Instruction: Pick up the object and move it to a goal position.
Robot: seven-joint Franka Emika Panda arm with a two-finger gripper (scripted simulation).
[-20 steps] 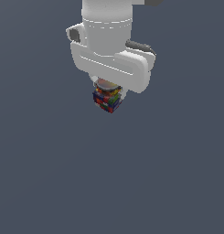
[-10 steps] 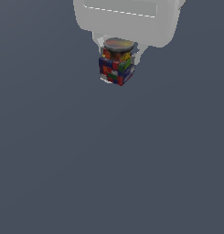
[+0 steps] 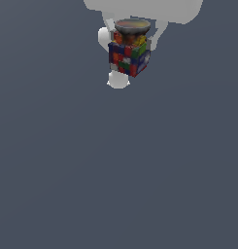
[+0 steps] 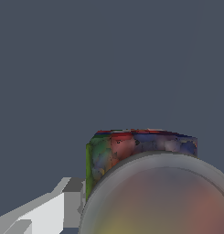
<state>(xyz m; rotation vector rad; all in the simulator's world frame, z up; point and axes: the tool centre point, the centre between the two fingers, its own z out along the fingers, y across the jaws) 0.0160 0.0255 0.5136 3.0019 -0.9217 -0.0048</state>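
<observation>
While no brand, label or writing can be read anywhere, the scene lists as follows, going from the exterior view's left to its right.

Background: plain dark grey-blue surface (image 3: 115,170) fills both views; whether it is a floor or a table cannot be told.

White balls: one small white ball (image 3: 104,37) shows just beside the block's upper edge on the exterior view's left, and a second white ball (image 3: 118,80) shows just below the block's lower corner; whether either touches the block cannot be told.

Block: the block (image 3: 129,57) sits near the top of the exterior view, slightly right of the balls, tilted so one corner points down. Its faces are small squares of red, blue, green, yellow and white, blurred.

Cap: a dark round bowl-like cap (image 3: 132,26) sits on top of the block, its rim greyish; in the wrist view it looms large and out of focus in front of the block (image 4: 131,148).

Gripper: the gripper (image 3: 132,36) hangs from the white arm (image 3: 144,6) at the top edge. Pale fingers (image 3: 158,33) come down on either side of the block and cap, set wide apart, about the block's width. One white finger (image 4: 63,208) shows beside the block in the wrist view.

In the way: the cap hides most of the block from the wrist camera.
</observation>
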